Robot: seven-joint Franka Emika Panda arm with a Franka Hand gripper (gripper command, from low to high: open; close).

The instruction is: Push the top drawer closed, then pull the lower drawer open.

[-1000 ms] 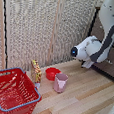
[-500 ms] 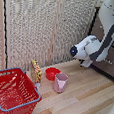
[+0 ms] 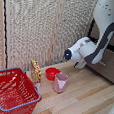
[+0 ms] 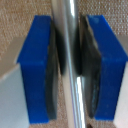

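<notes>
Wrist view: the gripper (image 4: pixel 70 65) is clamping the silver bar handle (image 4: pixel 70 25), one blue pad (image 4: pixel 37 65) on either side.

The bar's long axis is running straight through the gap, crosswise to the closing direction. It probably belongs to the lower drawer (image 3: pixel 108 66), which is sitting at the exterior view's right edge behind the arm (image 3: pixel 102 42), its front facing out over the wooden floor. The smooth bar is risking a slip from the pads if the pull is angling off the drawer's travel. The red basket (image 3: pixel 11 91) is sitting well apart.
</notes>
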